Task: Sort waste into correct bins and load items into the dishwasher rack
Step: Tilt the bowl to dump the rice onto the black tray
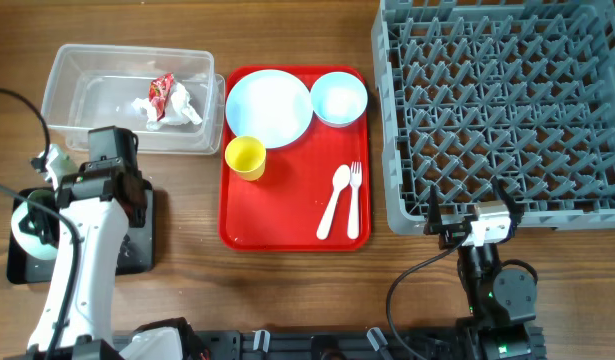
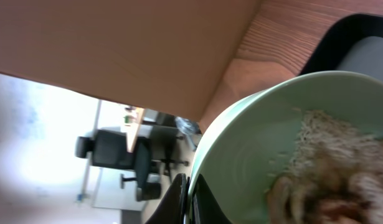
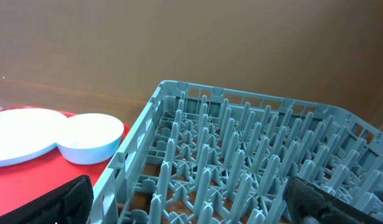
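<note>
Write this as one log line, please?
left jaws: shut on green bowl | scraps: in bowl, over black tray | right jaws: open, empty

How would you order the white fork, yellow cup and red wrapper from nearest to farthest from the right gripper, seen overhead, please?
1. White fork, red tray's right side.
2. Yellow cup, tray's left edge.
3. Red wrapper, in the clear tub, far left.

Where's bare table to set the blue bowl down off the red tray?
Bare table between the black tray and the red serving tray, and along the near edge below it. The strip beside the dishwasher rack is tight.
</note>
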### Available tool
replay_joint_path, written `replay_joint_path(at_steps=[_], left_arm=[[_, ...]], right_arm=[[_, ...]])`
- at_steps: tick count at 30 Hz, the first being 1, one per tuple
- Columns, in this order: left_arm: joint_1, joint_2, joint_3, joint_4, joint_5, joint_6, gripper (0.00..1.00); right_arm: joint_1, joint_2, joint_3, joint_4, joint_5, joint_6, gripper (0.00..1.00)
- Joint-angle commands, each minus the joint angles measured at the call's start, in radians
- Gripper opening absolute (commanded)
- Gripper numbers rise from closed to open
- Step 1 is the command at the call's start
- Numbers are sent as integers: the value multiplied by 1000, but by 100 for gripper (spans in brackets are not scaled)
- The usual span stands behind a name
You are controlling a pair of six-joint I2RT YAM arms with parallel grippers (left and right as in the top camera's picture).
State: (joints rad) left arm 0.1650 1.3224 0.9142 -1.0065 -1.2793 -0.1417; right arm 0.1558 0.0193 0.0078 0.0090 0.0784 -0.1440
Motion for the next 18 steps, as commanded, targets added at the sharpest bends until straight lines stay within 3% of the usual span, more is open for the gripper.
replay_joint_path(at_steps=[1,12,18], left_arm=[[-6,26,23,2,-116,16,4],[-6,47,23,100,-185,231,4],[-6,48,23,115,-183,278,4]], right_arm=[[4,-8,-2,4,-13,-12,100],[4,-8,-2,4,-13,-12,100],[4,-8,-2,4,-13,-11,100]])
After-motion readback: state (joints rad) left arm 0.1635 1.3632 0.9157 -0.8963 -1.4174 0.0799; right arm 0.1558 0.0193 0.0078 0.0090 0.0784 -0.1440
